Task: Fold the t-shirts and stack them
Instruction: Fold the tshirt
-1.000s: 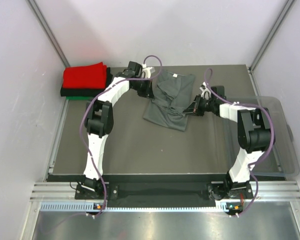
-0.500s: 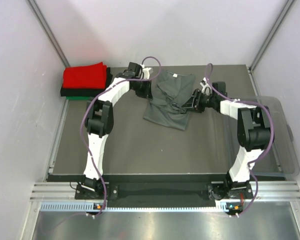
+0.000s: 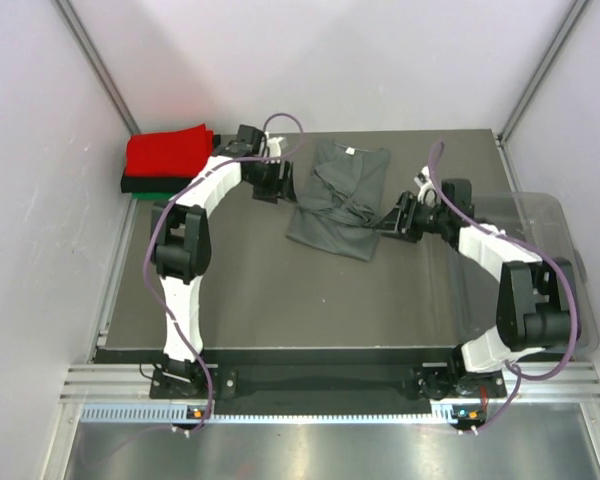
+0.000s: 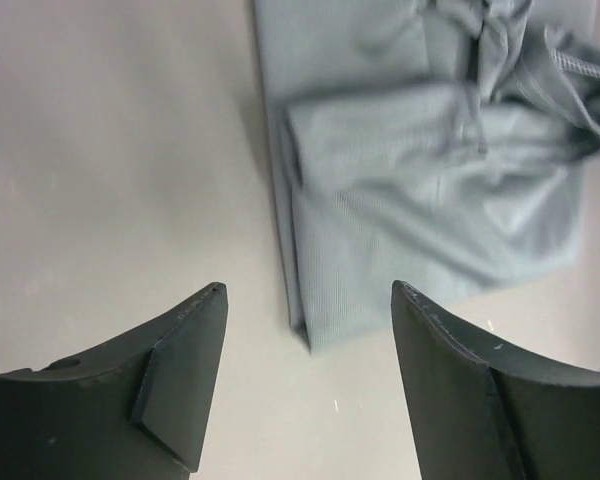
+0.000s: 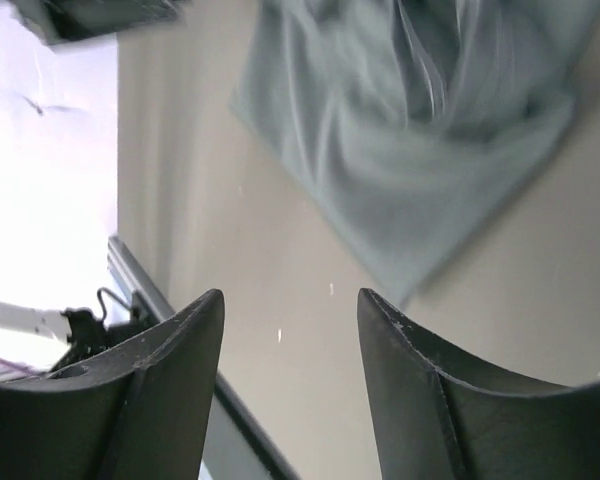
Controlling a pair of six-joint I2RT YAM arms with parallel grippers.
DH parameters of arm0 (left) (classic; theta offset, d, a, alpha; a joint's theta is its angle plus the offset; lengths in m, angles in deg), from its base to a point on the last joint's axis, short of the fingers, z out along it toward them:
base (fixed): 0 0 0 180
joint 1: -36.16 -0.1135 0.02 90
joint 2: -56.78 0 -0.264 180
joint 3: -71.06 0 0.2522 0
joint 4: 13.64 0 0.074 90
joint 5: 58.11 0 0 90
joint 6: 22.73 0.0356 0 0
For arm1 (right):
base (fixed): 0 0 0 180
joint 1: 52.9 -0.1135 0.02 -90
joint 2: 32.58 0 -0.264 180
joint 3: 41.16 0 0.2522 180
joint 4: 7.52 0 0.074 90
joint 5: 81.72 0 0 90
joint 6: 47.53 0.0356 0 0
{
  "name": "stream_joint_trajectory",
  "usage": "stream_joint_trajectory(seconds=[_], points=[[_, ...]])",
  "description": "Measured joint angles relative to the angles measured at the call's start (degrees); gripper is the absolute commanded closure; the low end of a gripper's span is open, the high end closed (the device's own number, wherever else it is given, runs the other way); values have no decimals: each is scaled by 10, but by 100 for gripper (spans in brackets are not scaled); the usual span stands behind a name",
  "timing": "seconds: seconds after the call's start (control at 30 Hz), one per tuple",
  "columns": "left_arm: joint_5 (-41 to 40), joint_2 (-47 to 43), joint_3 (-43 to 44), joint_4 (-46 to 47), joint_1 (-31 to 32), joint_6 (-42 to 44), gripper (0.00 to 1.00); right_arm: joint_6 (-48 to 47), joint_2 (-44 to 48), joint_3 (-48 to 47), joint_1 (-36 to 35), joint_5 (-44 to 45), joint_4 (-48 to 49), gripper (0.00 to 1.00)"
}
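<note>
**Both grippers open, clear of the dark grey t-shirt**

Dark grey t-shirt (image 3: 338, 200): lies on the dark table (image 3: 270, 290), far-centre, between the 2 arms. Partly folded and rumpled; neck end toward the far edge, lower end a rough rectangle angled toward the near right. Creases bunch along its middle.

Left gripper (image 4: 307, 300): jaws spread, nothing between them. In the left wrist view the shirt's folded left edge and near corner sit just ahead of the fingertips, with bare table under the fingers (image 4: 180, 370). From above it sits just off the shirt's left side.

Right gripper (image 5: 290, 300): jaws also apart and empty. The right wrist view is blurred, but the shirt lies ahead of the tips, not touching. From above it is just beside the shirt's right edge.

Stack at far-left corner: red t-shirt (image 3: 168, 152) on top, black t-shirt (image 3: 130, 184) under it, green t-shirt (image 3: 145, 196) at the bottom, only its edge showing.

Clear plastic bin (image 3: 565, 235): right edge of the table.
</note>
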State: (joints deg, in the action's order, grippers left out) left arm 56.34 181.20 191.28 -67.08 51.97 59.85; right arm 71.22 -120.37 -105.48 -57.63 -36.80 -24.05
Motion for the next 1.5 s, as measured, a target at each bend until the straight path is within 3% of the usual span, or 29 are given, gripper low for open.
stream_joint_trajectory(seconds=[0.27,0.9,1.0,1.17,1.2,1.23,1.27,1.5], points=[[76,-20,-104,-37,-39,-4,33,54,10,102,-16,24,9,39],[172,27,-112,-40,-19,-35,40,103,-112,78,-54,38,81,45],[173,29,-112,-40,-16,-37,47,109,-123,73,-55,37,89,52],[178,42,-112,-39,-11,-51,70,116,-135,72,-57,39,103,60],[179,45,-112,-38,-11,-53,78,118,-137,72,-57,40,105,63],[180,47,-113,-36,-10,-58,94,119,-140,71,-57,41,107,72],[180,48,-114,-36,-10,-63,100,118,-142,70,-57,41,109,77],[200,41,-150,-5,-9,-84,100,99,-161,42,-58,46,90,93]])
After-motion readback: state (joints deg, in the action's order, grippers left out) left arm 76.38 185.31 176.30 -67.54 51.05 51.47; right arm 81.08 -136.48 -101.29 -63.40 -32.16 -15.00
